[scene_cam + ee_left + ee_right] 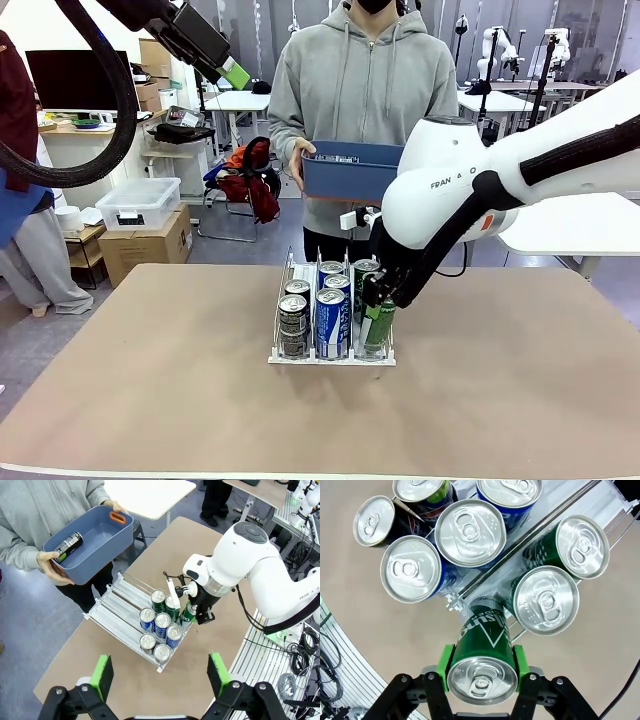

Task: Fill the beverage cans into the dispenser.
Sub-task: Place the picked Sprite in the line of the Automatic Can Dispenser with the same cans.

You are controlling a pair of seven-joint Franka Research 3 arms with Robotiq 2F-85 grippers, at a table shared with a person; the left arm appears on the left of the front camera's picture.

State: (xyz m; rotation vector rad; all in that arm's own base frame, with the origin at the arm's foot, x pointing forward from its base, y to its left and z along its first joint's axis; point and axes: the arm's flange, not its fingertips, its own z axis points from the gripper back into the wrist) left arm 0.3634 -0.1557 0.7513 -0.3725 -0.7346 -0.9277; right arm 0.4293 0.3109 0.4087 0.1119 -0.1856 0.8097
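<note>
Seating a green can (pixel 481 645) at the robot-side end of the dispenser's (pixel 330 358) right-hand lane, by the look of it: leans tilted there, foot toward the rack's front rail, just in front of two green cans (pixel 546 600) standing upright in the same lane; cannot tell whether the foot rests on the lane floor yet. Clamped near its top by the right gripper (pixel 481 666), green pads (pixel 444 662) pressed against both sides of the can. Beside it, blue-and-white cans (pixel 330 322) lined up in the middle lane and dark cans (pixel 293 320) in the left one. Calls next, probably, for righting the can, setting it down flat between the lane rails, then parting the jaws and lifting straight up so as not to nudge the neighbours. Farther out, left gripper (pixel 160 676) hanging high above the table (pixel 150 400), jaws spread wide, holding nothing. Across the table, a blue bin (pixel 100 542) held in a person's hands (pixel 47 562), with one dark can (pixel 67 544) lying inside, likely the next to fetch.
</note>
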